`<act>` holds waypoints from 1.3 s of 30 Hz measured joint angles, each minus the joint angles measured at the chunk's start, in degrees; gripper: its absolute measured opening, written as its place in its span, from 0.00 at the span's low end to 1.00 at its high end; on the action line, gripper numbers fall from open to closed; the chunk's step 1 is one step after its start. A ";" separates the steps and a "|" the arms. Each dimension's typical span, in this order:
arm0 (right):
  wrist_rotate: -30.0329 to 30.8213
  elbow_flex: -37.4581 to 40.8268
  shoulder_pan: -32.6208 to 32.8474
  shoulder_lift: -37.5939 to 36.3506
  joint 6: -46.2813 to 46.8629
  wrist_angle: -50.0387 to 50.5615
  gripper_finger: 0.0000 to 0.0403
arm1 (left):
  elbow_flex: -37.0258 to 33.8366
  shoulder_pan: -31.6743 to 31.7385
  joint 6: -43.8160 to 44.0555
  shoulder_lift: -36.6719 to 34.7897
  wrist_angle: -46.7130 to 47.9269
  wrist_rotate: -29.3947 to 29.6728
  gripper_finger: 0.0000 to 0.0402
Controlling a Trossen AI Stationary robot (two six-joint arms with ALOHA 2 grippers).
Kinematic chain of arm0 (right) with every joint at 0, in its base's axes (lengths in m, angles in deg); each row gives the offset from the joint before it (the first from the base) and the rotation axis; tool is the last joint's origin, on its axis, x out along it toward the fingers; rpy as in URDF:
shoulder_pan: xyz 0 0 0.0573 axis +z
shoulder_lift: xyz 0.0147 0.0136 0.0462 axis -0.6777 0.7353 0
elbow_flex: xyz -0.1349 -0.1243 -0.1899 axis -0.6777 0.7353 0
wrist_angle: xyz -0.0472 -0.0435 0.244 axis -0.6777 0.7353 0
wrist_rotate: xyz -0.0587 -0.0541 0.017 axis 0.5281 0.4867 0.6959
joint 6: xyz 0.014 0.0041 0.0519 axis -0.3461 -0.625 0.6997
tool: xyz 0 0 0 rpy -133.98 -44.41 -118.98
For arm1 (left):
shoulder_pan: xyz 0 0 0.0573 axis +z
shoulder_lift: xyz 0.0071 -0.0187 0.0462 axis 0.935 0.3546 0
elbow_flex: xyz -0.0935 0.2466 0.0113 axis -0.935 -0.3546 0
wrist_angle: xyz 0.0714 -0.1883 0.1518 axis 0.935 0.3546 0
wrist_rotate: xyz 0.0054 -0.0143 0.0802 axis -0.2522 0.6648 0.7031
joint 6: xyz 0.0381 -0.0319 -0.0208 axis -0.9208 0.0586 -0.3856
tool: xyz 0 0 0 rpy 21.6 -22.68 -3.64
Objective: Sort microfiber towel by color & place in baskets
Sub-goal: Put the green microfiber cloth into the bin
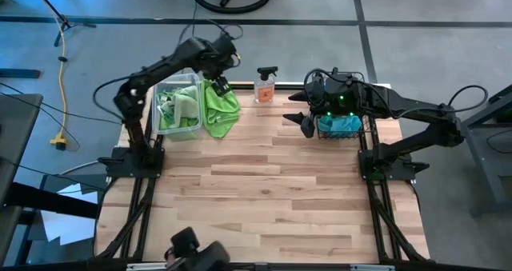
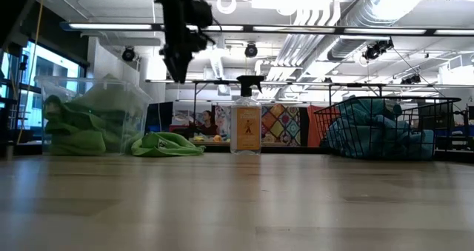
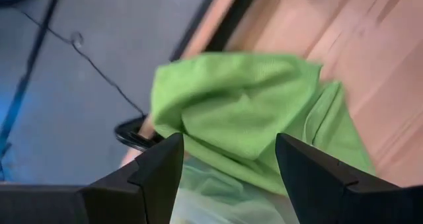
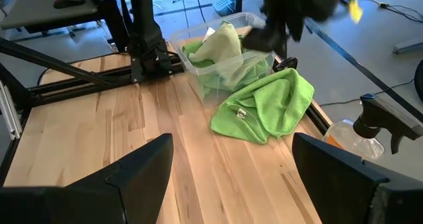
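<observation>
A lime-green fuzzy microfiber towel lies crumpled on the pale wooden plank table, just beside the clear see-through plastic tub and touching its wall; one fold drapes against the tub's rim in the right wrist view. Its nap is soft and matte, its edges loosely folded over. Inside the rectangular tub sit more lime-green towels, heaped and rumpled above the rim.

The left pincer hangs above the far end of the loose towel, beside the tub, with its dark fingers spread apart and nothing between them; the green cloth shows below through the gap in the left wrist view.

On the other side of the table, the black wire-mesh basket holds a heap of sky-blue fuzzy towels. The right pincer hovers beside that basket toward the table's middle, its fingers spread wide and empty.

Between the two containers, at the table's far edge, stands a clear plastic spray bottle with a black trigger head and orange label, upright.
</observation>
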 joint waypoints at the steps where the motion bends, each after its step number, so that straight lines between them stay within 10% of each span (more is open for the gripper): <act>1: 0.01 0.00 0.00 0.00 0.19 -0.02 0.76 | 0.33 0.00 0.16 1.59 0.61 -0.03 0.57; 15: 0.01 0.00 0.00 -0.02 1.92 0.00 0.76 | 0.43 0.28 1.41 17.73 4.16 -2.13 0.57; 39: 0.01 0.00 0.00 -0.02 5.39 0.01 0.76 | -0.05 4.32 0.10 25.25 2.52 -4.03 0.57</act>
